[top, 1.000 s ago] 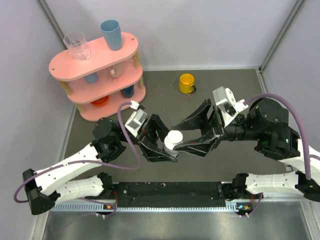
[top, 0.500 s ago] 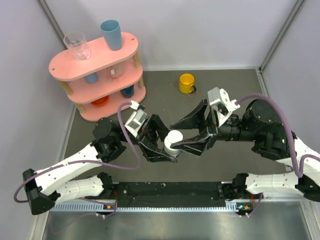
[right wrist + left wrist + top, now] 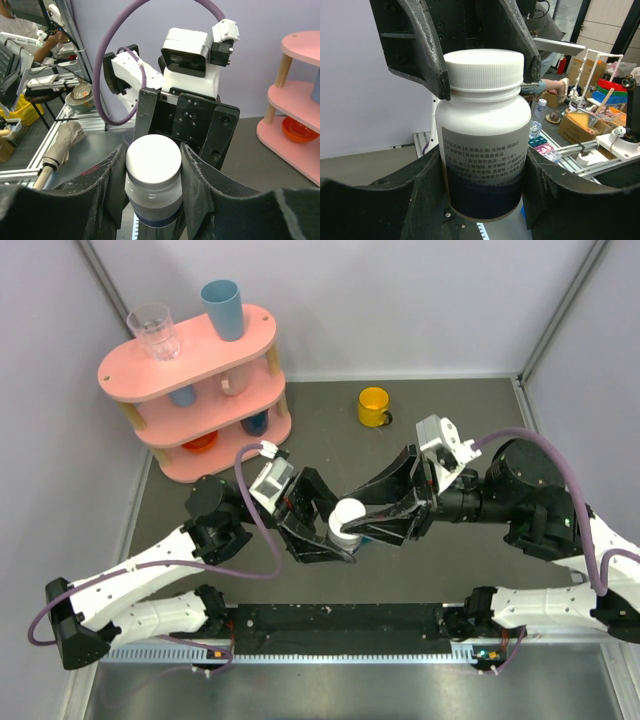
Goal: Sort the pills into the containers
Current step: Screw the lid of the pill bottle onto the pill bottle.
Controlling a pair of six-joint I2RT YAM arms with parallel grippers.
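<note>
A white capped bottle (image 3: 347, 518) with a dark-banded label is held upright above the middle of the table. My left gripper (image 3: 333, 537) is shut on its body (image 3: 482, 135), a finger pressed against each side. My right gripper (image 3: 366, 521) comes in from the right, and both its fingers (image 3: 105, 175) touch the white cap (image 3: 153, 159). In the left wrist view those fingers (image 3: 427, 50) pinch the cap from above. No pills show, and the containers are hidden or out of view.
A pink three-tier shelf (image 3: 190, 370) stands at the back left, carrying a clear glass (image 3: 155, 330), a blue cup (image 3: 222, 308) and small cups and bowls on its lower tiers. A yellow mug (image 3: 373, 405) sits at the back centre.
My right gripper has moved left onto the bottle and its jaws have closed from partly open onto the cap. The left arm and the bottle have stayed still.
</note>
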